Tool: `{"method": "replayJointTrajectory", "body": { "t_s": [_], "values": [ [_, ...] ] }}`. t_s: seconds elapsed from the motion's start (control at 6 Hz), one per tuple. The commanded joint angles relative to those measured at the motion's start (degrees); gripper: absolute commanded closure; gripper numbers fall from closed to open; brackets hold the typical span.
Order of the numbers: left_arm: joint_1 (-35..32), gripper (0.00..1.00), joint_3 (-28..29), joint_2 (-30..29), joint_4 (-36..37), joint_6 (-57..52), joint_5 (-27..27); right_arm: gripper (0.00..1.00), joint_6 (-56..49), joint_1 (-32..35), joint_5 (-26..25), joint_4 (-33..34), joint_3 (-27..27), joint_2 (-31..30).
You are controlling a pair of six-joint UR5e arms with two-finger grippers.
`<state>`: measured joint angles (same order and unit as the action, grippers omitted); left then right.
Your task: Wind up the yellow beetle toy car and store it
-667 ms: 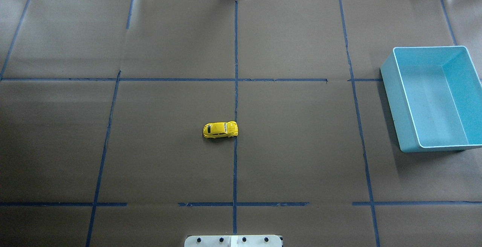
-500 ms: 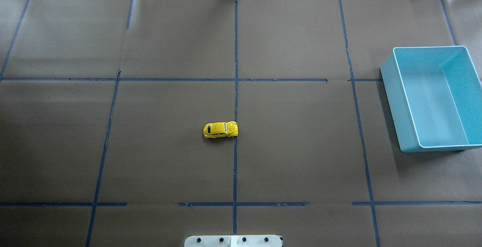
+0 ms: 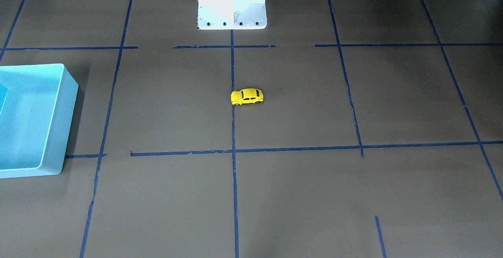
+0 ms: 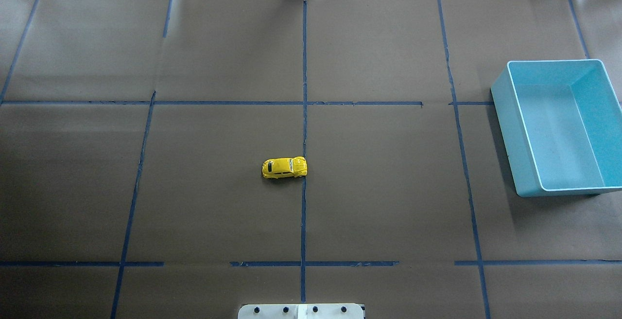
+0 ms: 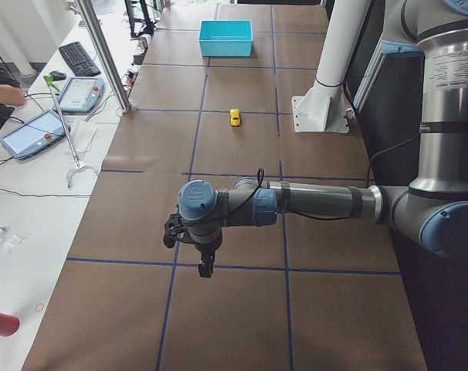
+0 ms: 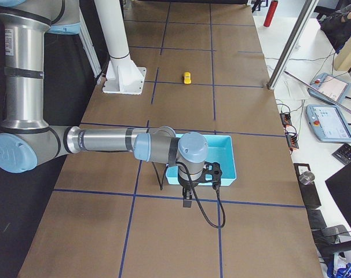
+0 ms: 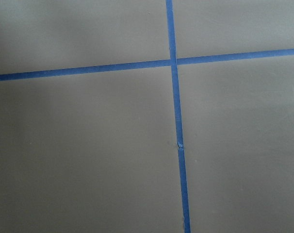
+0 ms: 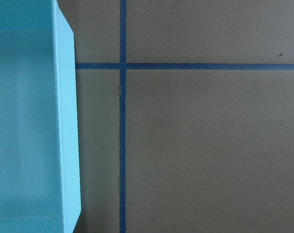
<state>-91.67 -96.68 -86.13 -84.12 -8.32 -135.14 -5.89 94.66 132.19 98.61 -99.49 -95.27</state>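
- Position of the toy car: it stands on its wheels near the middle of the table, on the brown paper.
- It is yellow with dark windows. One end of it lies over the middle blue tape line, and the rest of the body is on the robot's left side of this line.
- It stands crosswise to the robot, and nothing touches it.
- The white robot base is at the table edge, apart from the toy car along the same tape line.
- The blue bin is at the robot's right side of the table, well apart from the toy car. Its top is open.
- The left gripper hangs over the table end on the robot's left and points down, far from the toy car. Its wrist camera shows only paper and a crossing of tape lines. I cannot tell how wide its fingers are.
- The right gripper hangs just beside the blue bin and points down. Its wrist camera shows one wall of the bin and a tape crossing next to it. Its fingers I also cannot judge.
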Motion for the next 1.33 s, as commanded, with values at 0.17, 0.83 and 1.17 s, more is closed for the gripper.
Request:
{"method": "replayJointTrajectory", "body": {
  "t_s": [0.17, 0.83, 1.17],
  "values": [
    [0.0, 0.0, 0.0, 0.0, 0.0, 0.1, 0.0, 0.0, 0.1, 0.0, 0.0, 0.0, 0.0, 0.0],
    [0.8, 0.0, -0.4, -0.8, -2.9, -0.3, 0.0, 0.0, 0.1, 0.0, 0.0, 0.0, -0.1, -0.3],
    [5.9, 0.0, -2.2, -3.0, -13.4, -0.1, -0.6, 0.0, 0.1, 0.0, -0.1, 0.0, -0.3, -0.4]
  ]
}}
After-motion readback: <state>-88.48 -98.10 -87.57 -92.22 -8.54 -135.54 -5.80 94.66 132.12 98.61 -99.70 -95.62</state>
